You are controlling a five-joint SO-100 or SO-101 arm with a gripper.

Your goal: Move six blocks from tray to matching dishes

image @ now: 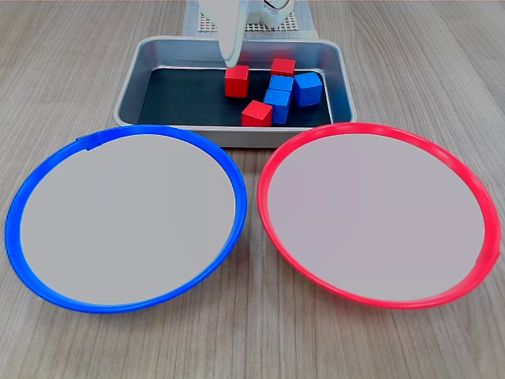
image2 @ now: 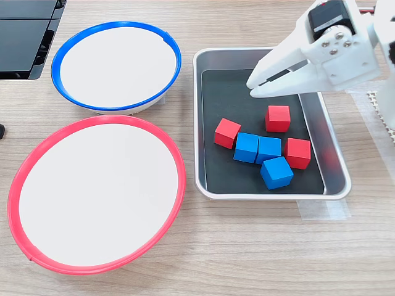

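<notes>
Wooden tabletop; white hand (image2: 254, 86), nearly closed, hovers over tray (image2: 207, 185).

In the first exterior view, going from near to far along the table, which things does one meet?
The blue-rimmed dish and the red-rimmed dish side by side → the tray holding the six blocks → the gripper above the tray's far part.
</notes>
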